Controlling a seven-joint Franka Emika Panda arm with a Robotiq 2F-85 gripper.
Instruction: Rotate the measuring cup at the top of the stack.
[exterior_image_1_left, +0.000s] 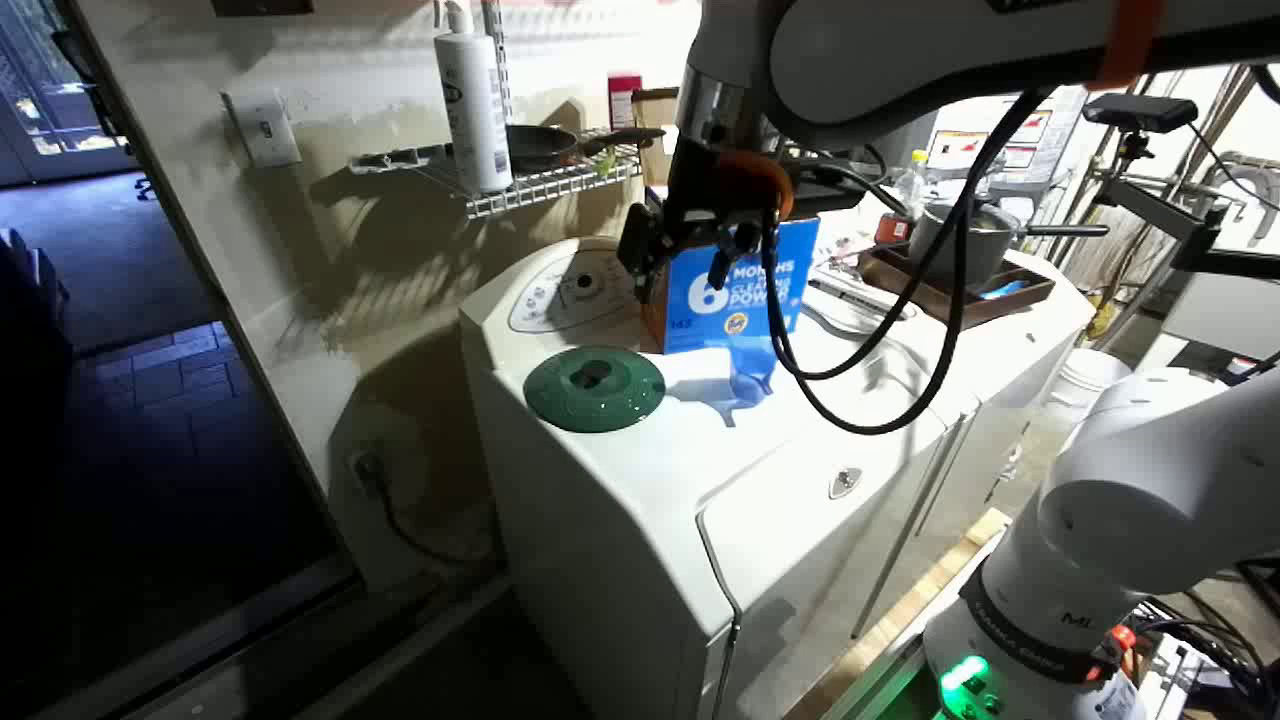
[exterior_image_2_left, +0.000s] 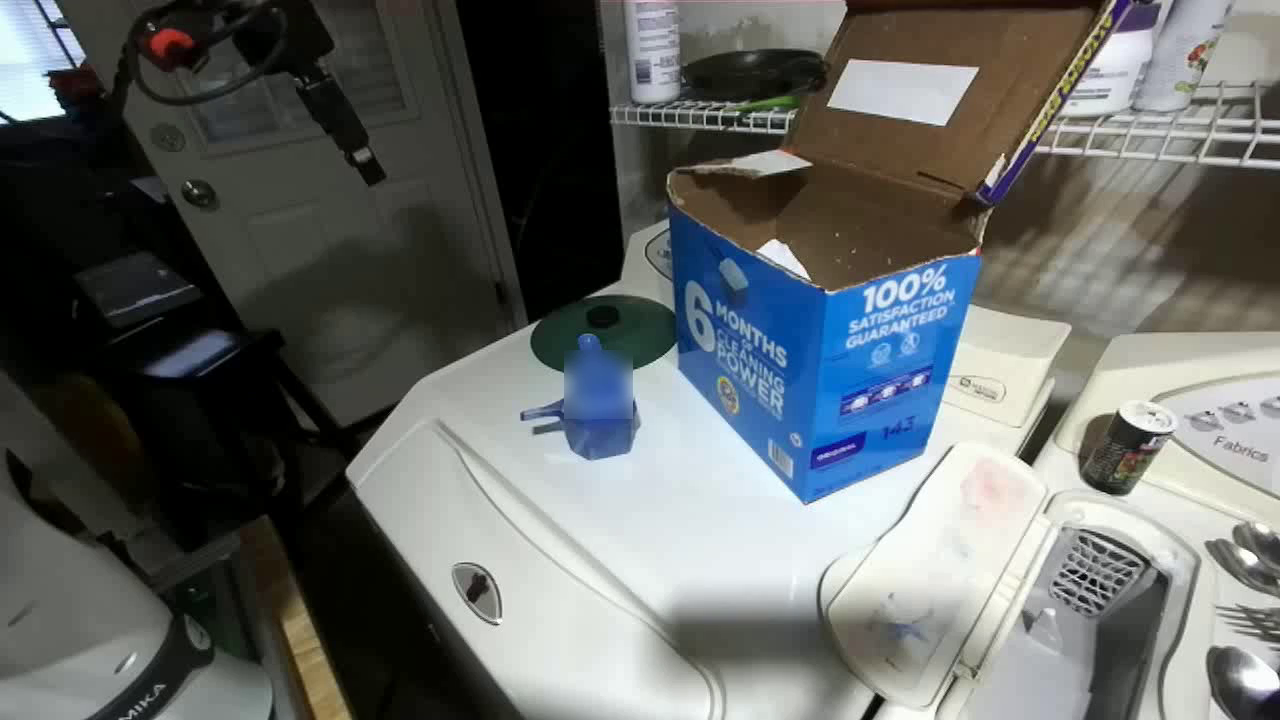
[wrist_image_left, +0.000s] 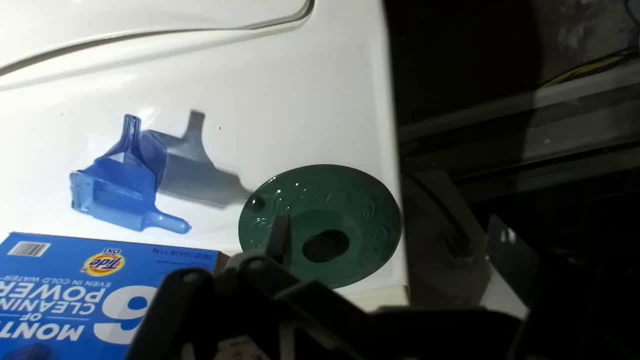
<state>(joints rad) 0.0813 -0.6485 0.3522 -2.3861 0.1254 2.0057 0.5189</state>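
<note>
In the wrist view the jaws stand wide apart, low in the frame. Farther off, at left and well clear of them, the measuring cup (wrist_image_left: 114, 200) tops the stack (wrist_image_left: 128, 171) on the tabletop (wrist_image_left: 290, 100), its handle (wrist_image_left: 170, 223) pointing right.

In an exterior view we look down across the surface (exterior_image_1_left: 665, 465) toward the wire shelf (exterior_image_1_left: 555, 194); in an exterior view we face the Tide box (exterior_image_2_left: 785, 365), nearer and also downward; in the wrist view we look steeply down over the fingers (wrist_image_left: 280, 239), closest to the blue measuring cups (wrist_image_left: 125, 187); all three share cups, box and green disc (wrist_image_left: 350, 200).
</note>
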